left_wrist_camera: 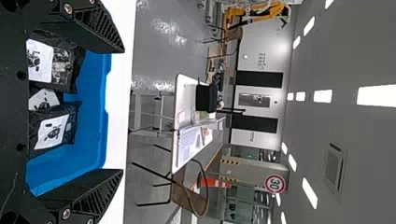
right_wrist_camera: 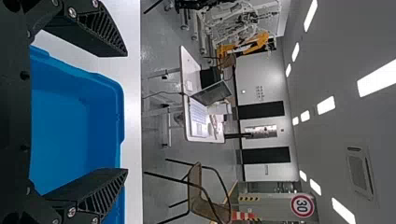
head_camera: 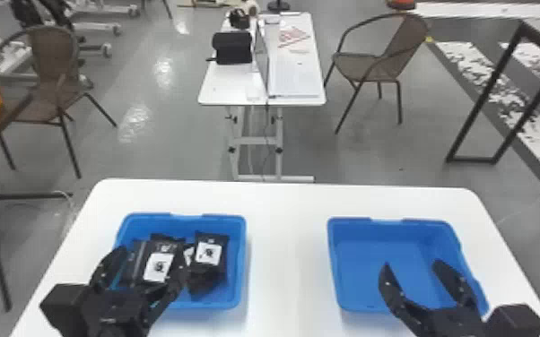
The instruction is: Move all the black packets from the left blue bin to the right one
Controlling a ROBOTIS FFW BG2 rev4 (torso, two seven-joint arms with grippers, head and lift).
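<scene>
My left gripper point(head_camera: 154, 260) is over the near part of the left blue bin point(head_camera: 241, 269), its fingers spread wide. Several black packets with white labels lie in that bin, one packet point(head_camera: 208, 251) at its right side, others between and behind the fingers. The left wrist view has the open left gripper point(left_wrist_camera: 123, 112) with a labelled packet point(left_wrist_camera: 53, 133) between its fingers' span but not held. Over the near side of the right blue bin point(head_camera: 359, 269), which holds no packet, my right gripper point(head_camera: 410, 264) stands open. In the right wrist view the right gripper point(right_wrist_camera: 127, 112) has nothing between its fingers.
Both bins stand on a white table point(head_camera: 287, 251), with a strip of tabletop between them. Beyond it are a smaller white desk point(head_camera: 233, 85) with a laptop, and brown chairs point(head_camera: 363, 67) on either side.
</scene>
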